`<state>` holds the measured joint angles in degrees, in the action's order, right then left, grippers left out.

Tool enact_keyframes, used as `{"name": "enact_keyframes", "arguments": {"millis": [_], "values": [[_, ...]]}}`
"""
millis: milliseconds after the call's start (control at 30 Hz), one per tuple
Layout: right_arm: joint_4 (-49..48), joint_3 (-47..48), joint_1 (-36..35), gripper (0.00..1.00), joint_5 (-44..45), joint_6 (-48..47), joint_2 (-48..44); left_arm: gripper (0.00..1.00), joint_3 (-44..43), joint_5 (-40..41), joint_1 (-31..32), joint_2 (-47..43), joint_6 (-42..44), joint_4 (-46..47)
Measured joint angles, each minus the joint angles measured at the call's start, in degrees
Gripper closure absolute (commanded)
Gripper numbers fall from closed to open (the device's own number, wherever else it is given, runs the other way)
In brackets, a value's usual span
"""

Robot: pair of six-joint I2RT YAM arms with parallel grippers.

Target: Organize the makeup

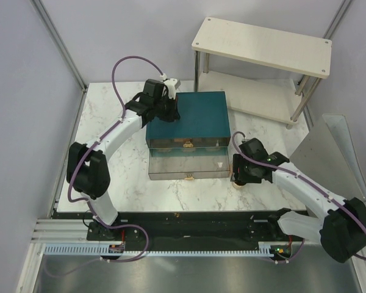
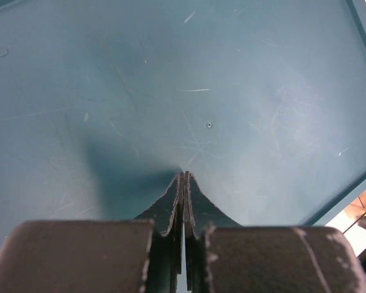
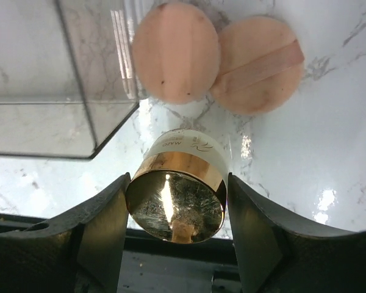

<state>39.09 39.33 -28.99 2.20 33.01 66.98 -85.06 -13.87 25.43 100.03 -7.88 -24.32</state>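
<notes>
My right gripper is shut on a round gold-rimmed compact with a white body, held by its sides just above the marble table near its front edge. Two peach-pink round pads lie side by side on the marble beyond it. In the top view the right gripper sits at the right of the open clear drawer. My left gripper is shut and empty, its tips on the teal box's top, near the box's back left corner. Both tubes are hidden.
The teal box stands mid-table with its lower clear drawer pulled out toward me; the drawer's corner is left of the compact. A white two-tier shelf stands back right. A grey metal sheet leans at the right.
</notes>
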Motion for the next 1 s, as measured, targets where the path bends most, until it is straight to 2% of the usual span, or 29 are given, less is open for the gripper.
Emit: {"name": "enact_keyframes", "arguments": {"millis": [200, 367, 800, 900, 1000], "values": [[6.01, 7.04, -0.02, 1.00, -0.44, -0.90, -7.76, 0.98, -0.57, -0.04, 0.00, 0.55, -0.15, 0.02], [5.64, 12.17, -0.02, 1.00, -2.97, -2.80, -8.87, 0.98, -0.57, -0.04, 0.00, 0.57, -0.46, 0.02], [-3.48, 17.73, -0.04, 0.97, -8.22, -6.27, 8.41, 0.98, -0.07, -0.11, 0.00, 0.55, -1.51, 0.72], [-5.20, 19.93, -0.04, 0.90, -8.74, -7.08, 11.28, 0.98, -0.04, -0.22, -0.04, 0.55, -1.70, 0.81], [-6.84, 21.55, -0.04, 0.75, -9.64, -7.58, 14.47, 0.98, -0.04, -0.22, -0.04, 0.55, -1.77, 0.85]]}}
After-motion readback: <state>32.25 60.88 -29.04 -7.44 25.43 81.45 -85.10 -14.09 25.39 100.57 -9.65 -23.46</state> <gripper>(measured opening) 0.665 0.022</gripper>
